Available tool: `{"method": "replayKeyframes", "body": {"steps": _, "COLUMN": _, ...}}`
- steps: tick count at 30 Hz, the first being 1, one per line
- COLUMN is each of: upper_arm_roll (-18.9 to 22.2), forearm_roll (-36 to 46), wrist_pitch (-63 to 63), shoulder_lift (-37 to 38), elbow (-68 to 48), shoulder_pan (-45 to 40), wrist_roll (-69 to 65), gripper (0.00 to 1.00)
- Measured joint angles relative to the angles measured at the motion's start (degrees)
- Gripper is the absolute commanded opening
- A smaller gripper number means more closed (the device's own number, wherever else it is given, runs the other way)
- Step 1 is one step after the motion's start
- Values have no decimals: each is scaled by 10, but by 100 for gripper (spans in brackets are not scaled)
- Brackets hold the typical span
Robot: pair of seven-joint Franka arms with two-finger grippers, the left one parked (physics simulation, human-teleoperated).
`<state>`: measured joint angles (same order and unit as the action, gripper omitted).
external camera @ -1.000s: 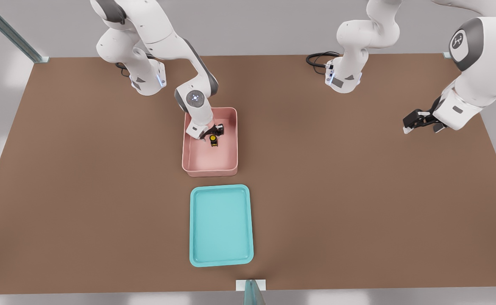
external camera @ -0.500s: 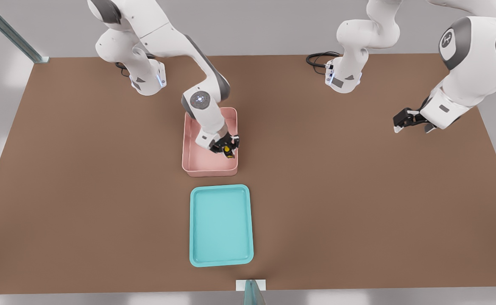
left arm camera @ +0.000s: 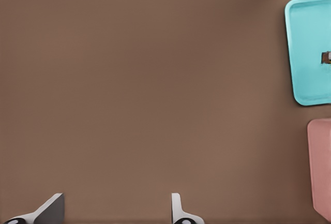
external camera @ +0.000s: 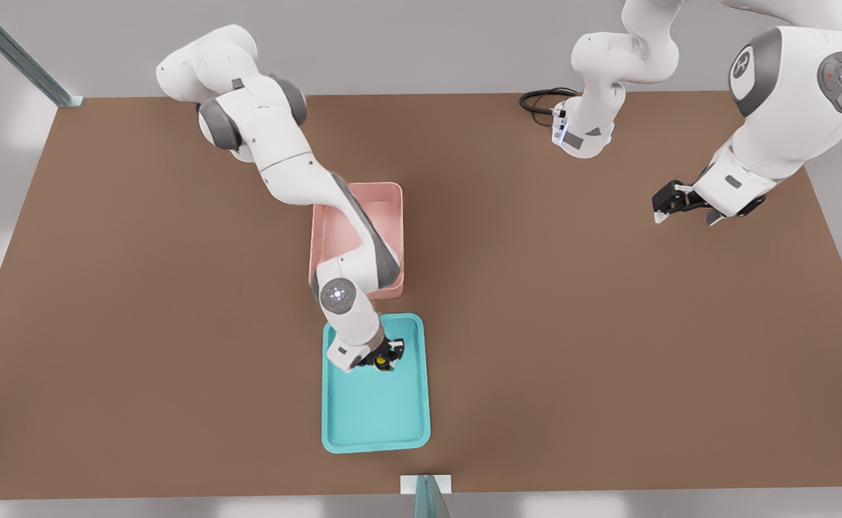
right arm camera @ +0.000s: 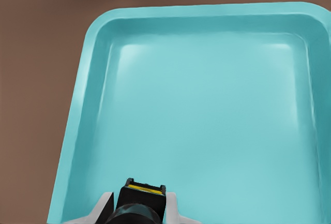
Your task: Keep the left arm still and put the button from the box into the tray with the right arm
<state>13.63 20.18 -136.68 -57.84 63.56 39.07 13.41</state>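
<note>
The black button (external camera: 382, 362) with its yellow top is held in my gripper (external camera: 385, 358), which is shut on it above the far part of the turquoise tray (external camera: 406, 424). The wrist view has the button (right arm camera: 143, 195) between the two pale fingertips (right arm camera: 103, 206), over the tray floor (right arm camera: 207, 110). Behind the tray, the pale pink box (external camera: 386, 201) lies partly hidden by my arm. The tray (left arm camera: 305, 38) and a pink corner of the box (left arm camera: 321, 162) also show in the left wrist view.
The brown table (external camera: 608, 345) spreads wide on both sides of the tray and box. A small grey bracket (external camera: 424, 485) stands at the table's near edge, just beyond the tray. A black cable (external camera: 540, 101) coils at the far arm base.
My gripper lifted the button out of the pink box and carried it toward the near edge, over the tray. The box now shows no button.
</note>
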Motion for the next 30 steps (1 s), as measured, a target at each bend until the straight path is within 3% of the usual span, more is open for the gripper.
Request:
{"method": "replayKeyframes", "body": {"steps": 1, "upper_arm_roll": 0, "forearm_roll": 2, "wrist_pitch": 1, "shoulder_lift": -4, "elbow": -7, "shoulder_pan": -5, "wrist_roll": -7, "gripper": 100}}
{"method": "replayKeyframes", "body": {"steps": 7, "upper_arm_roll": 5, "forearm_roll": 6, "wrist_pitch": 73, "shoulder_lift": 27, "elbow": -69, "shoulder_pan": -13, "wrist_roll": -45, "gripper": 100}}
{"method": "replayKeyframes", "body": {"steps": 10, "upper_arm_roll": 1, "forearm_roll": -31, "wrist_pitch": 208, "shoulder_lift": 162, "elbow": -81, "shoulder_pan": -29, "wrist_roll": -59, "gripper": 100}}
{"method": "replayKeyframes", "body": {"steps": 13, "upper_arm_roll": -115, "forearm_roll": -141, "wrist_pitch": 324, "shoulder_lift": 355, "elbow": 36, "shoulder_pan": -176, "wrist_roll": -77, "gripper": 100}}
{"method": "replayKeyframes", "body": {"steps": 15, "upper_arm_roll": -131, "forearm_roll": -179, "wrist_pitch": 376, "shoulder_lift": 431, "elbow": 106, "shoulder_pan": -260, "wrist_roll": -92, "gripper": 100}}
{"method": "replayKeyframes", "body": {"steps": 17, "upper_arm_roll": -86, "forearm_roll": -196, "wrist_pitch": 414, "shoulder_lift": 441, "elbow": 115, "shoulder_pan": -280, "wrist_roll": -116, "gripper": 100}}
{"method": "replayKeyframes", "body": {"steps": 19, "upper_arm_roll": -67, "forearm_roll": -195, "wrist_pitch": 443, "shoulder_lift": 436, "elbow": 91, "shoulder_pan": -307, "wrist_roll": -143, "gripper": 100}}
{"method": "replayKeyframes", "body": {"steps": 30, "upper_arm_roll": -63, "forearm_roll": -140, "wrist_pitch": 519, "shoulder_lift": 393, "elbow": 11, "shoulder_pan": -294, "wrist_roll": -176, "gripper": 100}}
